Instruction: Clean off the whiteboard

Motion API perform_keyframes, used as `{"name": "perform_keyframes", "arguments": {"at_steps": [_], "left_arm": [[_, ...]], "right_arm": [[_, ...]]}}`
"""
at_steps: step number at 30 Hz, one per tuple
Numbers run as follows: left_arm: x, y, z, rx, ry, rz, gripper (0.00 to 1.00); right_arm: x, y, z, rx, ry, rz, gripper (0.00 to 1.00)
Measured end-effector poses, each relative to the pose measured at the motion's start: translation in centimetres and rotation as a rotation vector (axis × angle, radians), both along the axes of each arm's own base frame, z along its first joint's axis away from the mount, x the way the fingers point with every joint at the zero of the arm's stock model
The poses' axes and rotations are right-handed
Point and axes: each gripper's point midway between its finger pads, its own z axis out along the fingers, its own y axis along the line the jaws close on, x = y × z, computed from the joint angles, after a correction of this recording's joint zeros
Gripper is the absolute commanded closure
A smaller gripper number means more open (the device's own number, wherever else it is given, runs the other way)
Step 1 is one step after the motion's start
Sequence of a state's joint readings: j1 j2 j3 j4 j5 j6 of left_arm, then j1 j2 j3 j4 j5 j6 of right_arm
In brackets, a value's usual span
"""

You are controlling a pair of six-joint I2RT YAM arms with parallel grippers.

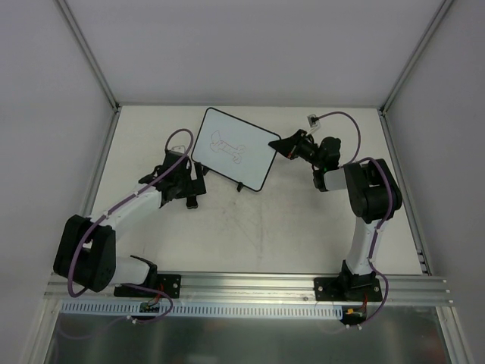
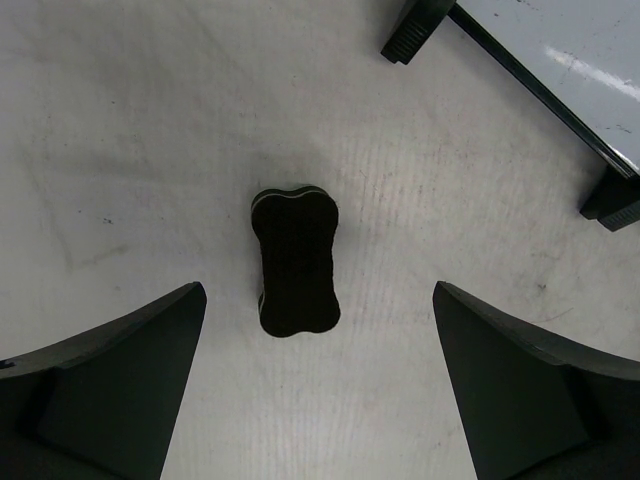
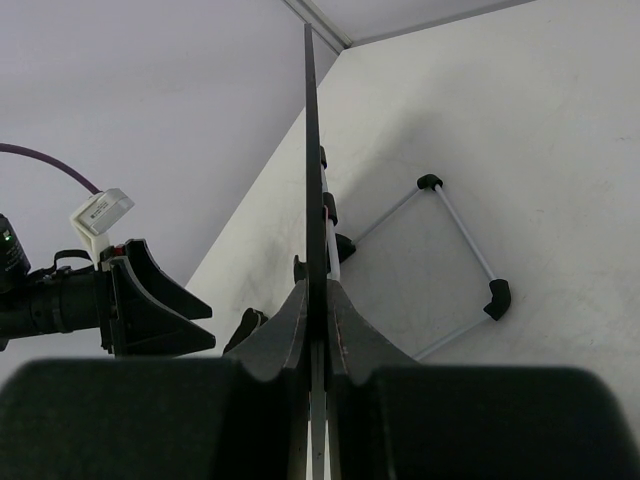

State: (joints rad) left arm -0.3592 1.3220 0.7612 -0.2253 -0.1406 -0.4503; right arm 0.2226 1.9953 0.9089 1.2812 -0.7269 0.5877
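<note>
The whiteboard (image 1: 254, 163), white with a thin black frame and a faint bone-shaped drawing (image 1: 227, 146), stands tilted at the table's middle back. My right gripper (image 1: 282, 144) is shut on its right edge. In the right wrist view the board (image 3: 312, 150) shows edge-on, clamped between the fingers (image 3: 318, 305). A black bone-shaped eraser (image 2: 295, 262) lies flat on the table. My left gripper (image 2: 320, 385) is open just short of it, one finger (image 2: 130, 385) on each side, not touching. The left gripper (image 1: 195, 186) is left of the board's lower corner.
Two black feet (image 2: 415, 30) (image 2: 612, 205) of the board show at the top right of the left wrist view. A thin rod frame with black corner pieces (image 3: 455, 255) shows beside the board. Grey walls enclose the table (image 1: 303, 227) on three sides.
</note>
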Motion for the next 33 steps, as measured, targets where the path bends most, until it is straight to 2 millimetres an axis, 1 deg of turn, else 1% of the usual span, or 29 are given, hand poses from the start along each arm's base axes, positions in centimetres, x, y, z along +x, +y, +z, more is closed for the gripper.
{"name": "perform_keyframes", "arguments": {"at_steps": [4, 8, 10, 11, 14, 18, 21, 24, 25, 26, 31, 33], "left_arm": [[0.1, -0.1, -0.9, 0.018, 0.033, -0.009, 0.02], [0.0, 0.1, -2.3, 0.044, 0.084, -0.016, 0.06], [-0.2, 0.1, -2.9, 0.055, 0.11, -0.018, 0.11], [-0.2, 0.1, -3.2, 0.06, 0.121, -0.019, 0.17], [-0.2, 0.2, -3.8, 0.069, 0.144, -0.02, 0.24], [-0.3, 0.2, -3.9, 0.073, 0.154, -0.021, 0.3], [-0.3, 0.2, -4.0, 0.074, 0.157, -0.021, 0.31], [-0.3, 0.2, -4.3, 0.076, 0.168, -0.02, 0.4], [-0.3, 0.2, -4.5, 0.077, 0.173, -0.018, 0.46], [-0.4, 0.2, -4.7, 0.078, 0.18, -0.017, 0.49], [-0.5, 0.3, -5.3, 0.088, 0.2, -0.018, 0.5], [-0.5, 0.3, -5.3, 0.089, 0.201, -0.017, 0.56]], "right_arm": [[0.0, 0.0, 0.0, 0.0, 0.0, 0.0, 1.0], [0.1, -0.1, 0.0, 0.001, 0.001, -0.002, 1.0], [0.0, -0.2, 0.0, 0.002, 0.003, -0.001, 1.0], [0.0, -0.2, 0.0, 0.002, 0.004, -0.001, 1.0], [0.0, -0.2, 0.0, 0.002, 0.005, 0.0, 1.0], [0.0, -0.2, 0.0, 0.004, 0.007, -0.001, 1.0], [0.1, -0.2, 0.0, 0.004, 0.008, -0.001, 1.0], [0.1, -0.3, 0.0, 0.005, 0.011, 0.0, 1.0], [0.1, -0.3, 0.0, 0.006, 0.011, -0.001, 1.0], [0.1, -0.3, 0.0, 0.006, 0.012, -0.001, 1.0], [0.0, -0.3, 0.0, 0.007, 0.014, 0.001, 1.0], [0.0, -0.3, 0.0, 0.007, 0.014, 0.001, 1.0]]}}
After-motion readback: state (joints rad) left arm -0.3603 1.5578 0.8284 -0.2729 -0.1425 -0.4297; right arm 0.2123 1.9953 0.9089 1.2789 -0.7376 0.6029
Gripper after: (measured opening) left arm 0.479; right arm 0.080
